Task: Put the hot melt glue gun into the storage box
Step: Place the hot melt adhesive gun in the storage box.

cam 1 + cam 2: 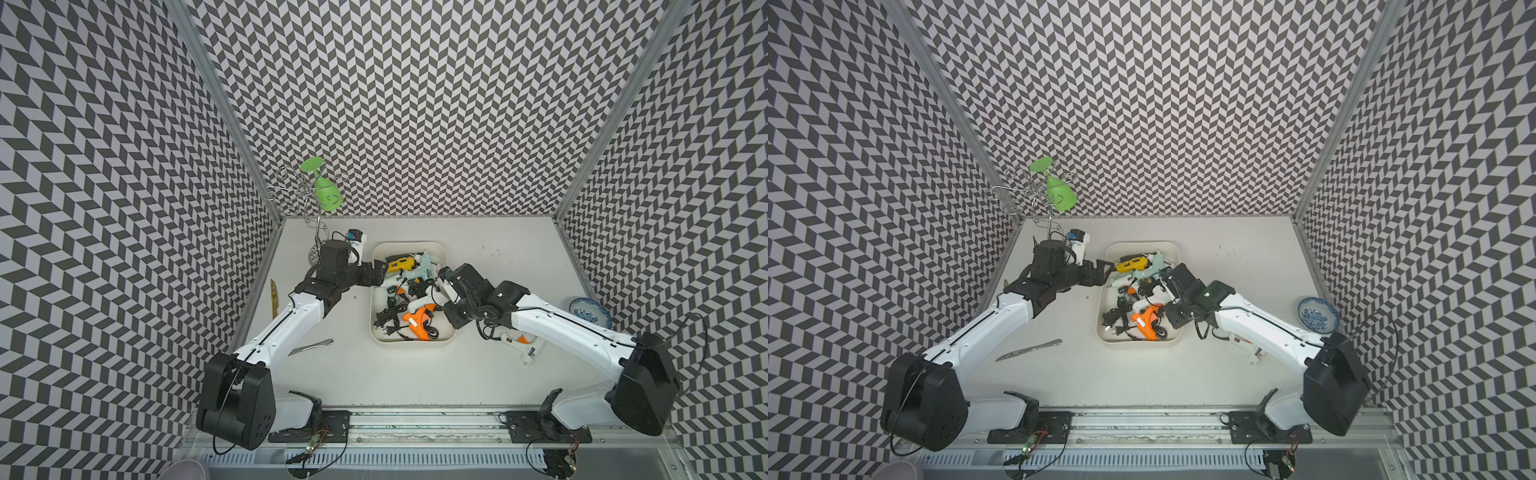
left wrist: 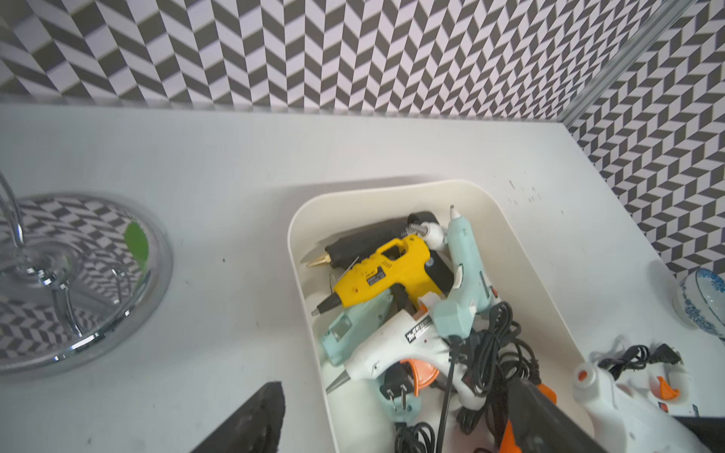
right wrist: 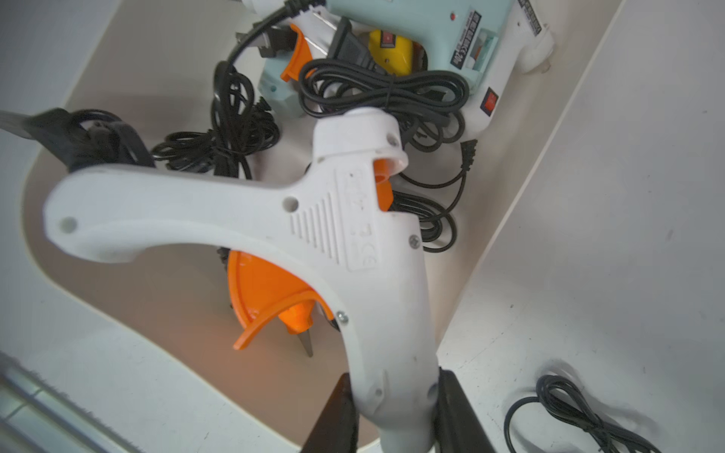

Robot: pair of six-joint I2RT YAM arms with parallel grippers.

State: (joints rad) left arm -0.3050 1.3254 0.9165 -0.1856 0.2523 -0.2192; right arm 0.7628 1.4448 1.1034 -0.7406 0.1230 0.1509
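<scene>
- The white hot melt glue gun [image 3: 243,211] is gripped by the right pincer [image 3: 396,415]. The black fingers [image 3: 337,415] are drawn in close, one on each side of the front end of its barrel.
- From that grip the gun's body and curved handle reach out over the inside of the storage box [image 3: 549,137].
- In both top views the gun lies within the box's right long rim, about midway along it, with the right pincer [image 1: 434,296] at that rim.
- I cannot tell whether the gun rests on the heap beneath it or hangs clear.
- The storage box [image 1: 409,344] stands on the worktop [image 1: 498,257], about midway between its left and right edges and nearer the far edge.
- The box holds a yellow gun [image 2: 376,270], a pale blue gun [image 2: 465,274], an orange gun [image 1: 417,322] and black cords [image 3: 384,90].
- The left pincer [image 2: 396,388] stands wide open and holds nothing.
- It is at the box's left rim, toward the far-left corner. In its wrist view, one finger is over bare worktop outside the rim and the other is over the contents.
- A second white glue gun [image 1: 521,347] lies on the worktop just beyond the box's right rim, under the right arm and apart from both pincers.
</scene>
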